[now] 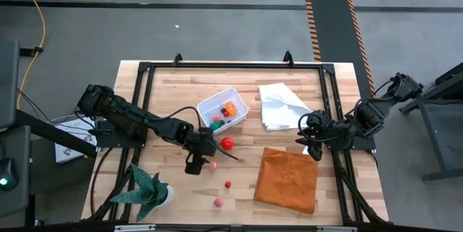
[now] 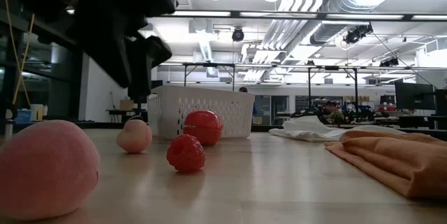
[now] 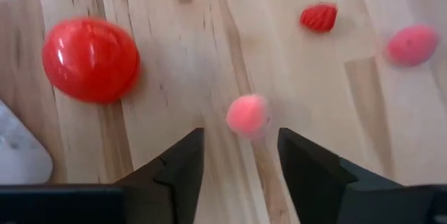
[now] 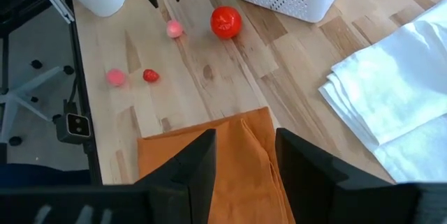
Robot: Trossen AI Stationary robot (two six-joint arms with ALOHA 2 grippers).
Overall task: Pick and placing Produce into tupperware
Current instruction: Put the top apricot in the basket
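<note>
Far left and near: green spiky potted plant (image 1: pixel 150 188) in a white pot, at the table's near-left corner. Just right of it, left gripper (image 1: pixel 194 164) low over the wood, fingers (image 3: pixel 183 161) apart with nothing between them, pointing at a small pink ball (image 1: pixel 213 165) lying just beyond the tips. Right of that and slightly farther back, a shiny red ball (image 1: pixel 227 144) on the bare wood, close to the near side of the tupperware (image 1: pixel 223 109). Nearer the table's front edge, a small dark-red berry (image 1: pixel 228 185) and, nearest of all, another pink ball (image 1: pixel 218 202), all apart from one another. White mesh-walled tub standing toward the far middle, holding an orange piece (image 1: pixel 230 107), a green piece (image 1: pixel 216 125) and some red pieces. Further right, white cloth (image 1: pixel 282 106) folded on the far side and orange cloth (image 1: pixel 287 179) spread flat on the near side. At the right edge, right gripper (image 1: pixel 312 139) above the table between the two cloths, fingers (image 4: pixel 192 161) apart and empty, over the orange cloth's far edge.
</note>
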